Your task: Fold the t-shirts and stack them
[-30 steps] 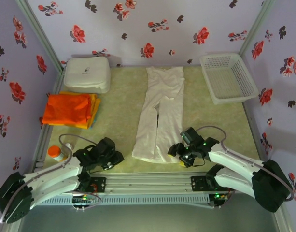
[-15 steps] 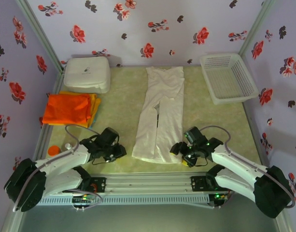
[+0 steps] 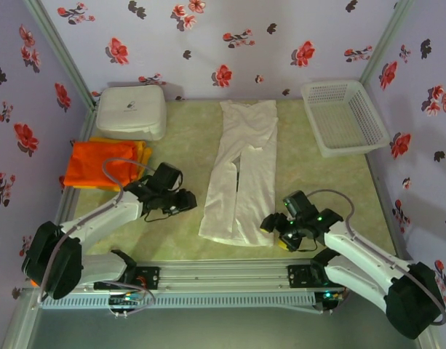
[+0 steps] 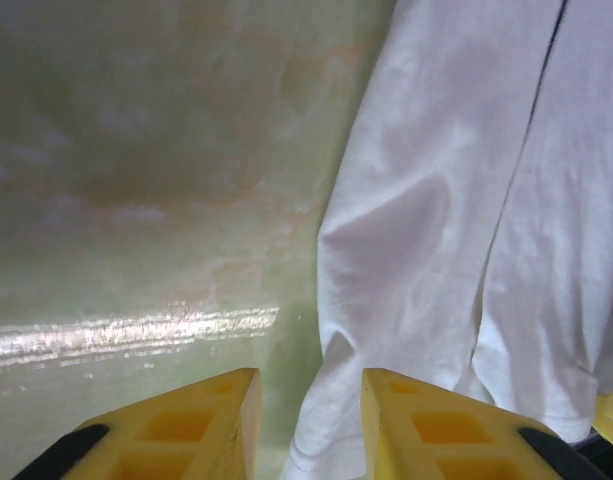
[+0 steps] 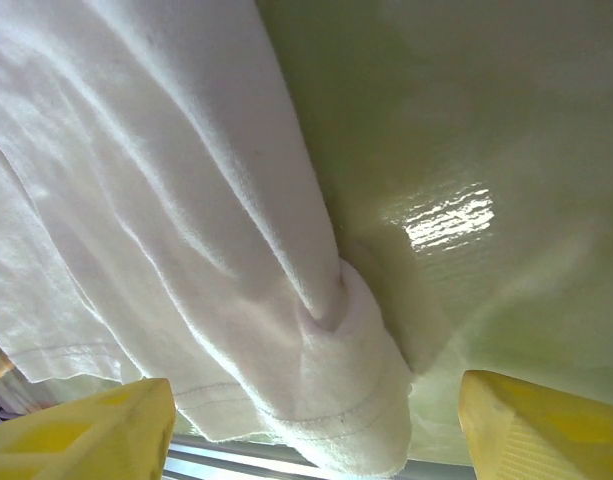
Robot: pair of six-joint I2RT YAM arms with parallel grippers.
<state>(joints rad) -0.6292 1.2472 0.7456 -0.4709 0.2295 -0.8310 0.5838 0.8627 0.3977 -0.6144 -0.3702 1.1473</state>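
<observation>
An off-white t-shirt (image 3: 241,171) lies folded lengthwise into a long strip down the middle of the table, its hem toward me. My left gripper (image 3: 187,203) sits low just left of the strip's near end. In the left wrist view it (image 4: 306,425) is open, with the shirt's left edge (image 4: 426,260) lying between the yellow fingers (image 4: 201,420). My right gripper (image 3: 273,230) is at the hem's right corner. In the right wrist view it (image 5: 316,430) is open wide, straddling the rolled corner of cloth (image 5: 356,370). A folded orange t-shirt (image 3: 102,166) rests on a yellow one (image 3: 145,152) at left.
A white rounded box (image 3: 132,113) stands at the back left, behind the orange stack. A white mesh basket (image 3: 345,116) sits at the back right. Flowered walls close three sides. A metal rail (image 3: 223,275) runs along the near edge.
My left arm has swung forward and right, from the near edge to the shirt's left side. The right gripper has shifted slightly right, and its fingers have spread wider.
</observation>
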